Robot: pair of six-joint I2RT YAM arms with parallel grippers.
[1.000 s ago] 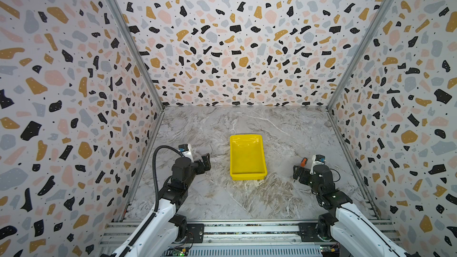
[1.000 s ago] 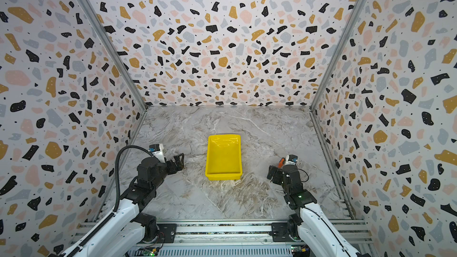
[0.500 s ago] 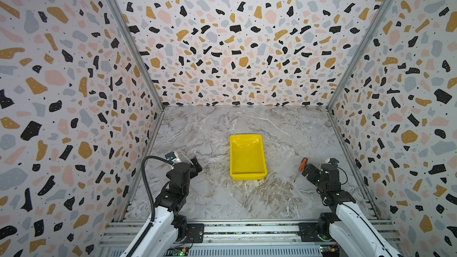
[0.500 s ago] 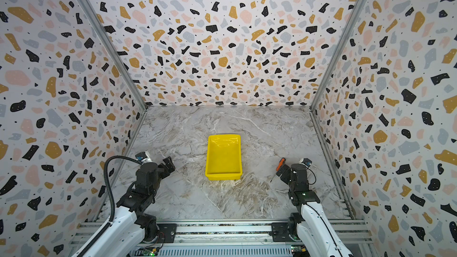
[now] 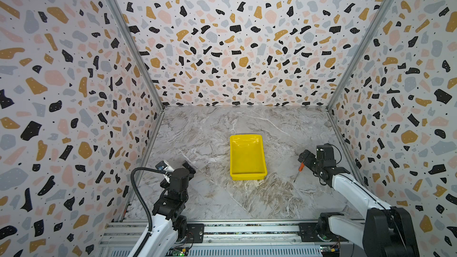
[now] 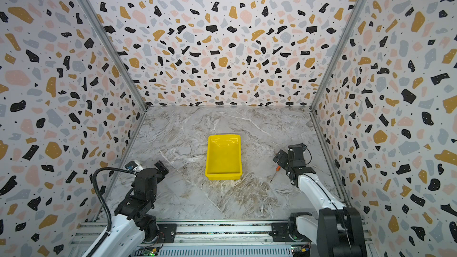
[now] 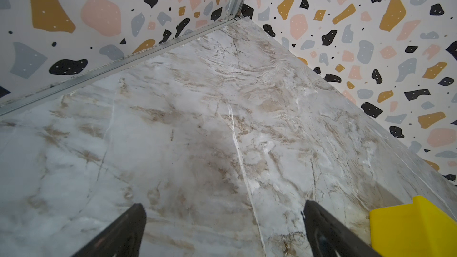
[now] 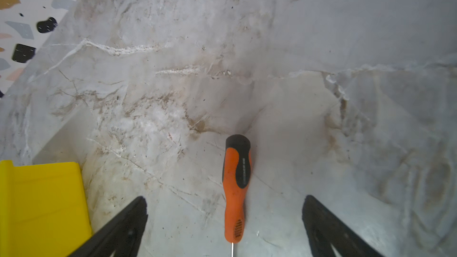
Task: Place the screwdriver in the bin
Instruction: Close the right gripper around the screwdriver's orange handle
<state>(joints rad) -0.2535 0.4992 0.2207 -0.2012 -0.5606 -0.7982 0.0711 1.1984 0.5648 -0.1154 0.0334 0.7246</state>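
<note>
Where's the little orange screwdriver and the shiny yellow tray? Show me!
small orange-handled screwdriver [image 8: 232,194]: right wrist view, middle of the orange handle.
shallow bright yellow plastic bin [image 5: 246,159]: a top view, its bare inside floor.

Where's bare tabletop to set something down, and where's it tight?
Free: behind the bin to the back wall; between the bin and the left gripper; the front middle. Tight: right of the bin, where the open right gripper hangs over the screwdriver.
</note>
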